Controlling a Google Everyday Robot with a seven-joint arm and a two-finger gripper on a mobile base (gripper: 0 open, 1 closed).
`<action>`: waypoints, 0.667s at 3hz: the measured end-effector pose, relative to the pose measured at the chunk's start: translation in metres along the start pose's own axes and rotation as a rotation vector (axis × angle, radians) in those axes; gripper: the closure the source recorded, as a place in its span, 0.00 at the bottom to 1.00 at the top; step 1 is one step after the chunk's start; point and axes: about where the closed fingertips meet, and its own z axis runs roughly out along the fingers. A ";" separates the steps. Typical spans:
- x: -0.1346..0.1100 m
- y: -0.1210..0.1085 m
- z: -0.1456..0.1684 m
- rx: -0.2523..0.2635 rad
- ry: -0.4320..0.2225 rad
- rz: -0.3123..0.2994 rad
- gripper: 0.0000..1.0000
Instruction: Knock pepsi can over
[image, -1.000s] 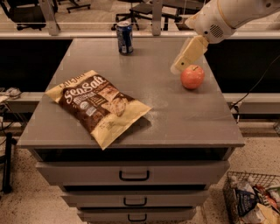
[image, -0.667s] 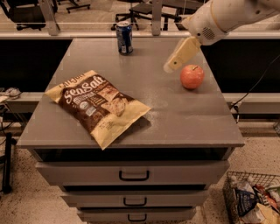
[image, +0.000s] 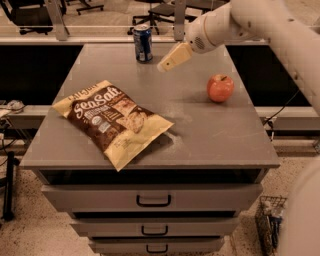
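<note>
The pepsi can (image: 143, 43), dark blue with a silver top, stands upright near the far edge of the grey cabinet top (image: 200, 125). My gripper (image: 163, 66) is held above the top, just right of the can and a little nearer to the camera, apart from it. Its cream fingers point down and to the left. The white arm comes in from the upper right.
A red apple (image: 220, 88) sits at the right of the cabinet top. A brown and cream sea salt chip bag (image: 112, 120) lies at the front left. Drawers (image: 153, 199) face the camera below. A wire basket (image: 270, 225) stands on the floor at the lower right.
My gripper has moved left, from above the apple toward the pepsi can. The can, apple and chip bag have not moved.
</note>
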 end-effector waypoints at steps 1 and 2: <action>-0.006 -0.025 0.044 0.053 -0.039 0.022 0.00; -0.010 -0.045 0.081 0.095 -0.067 0.052 0.00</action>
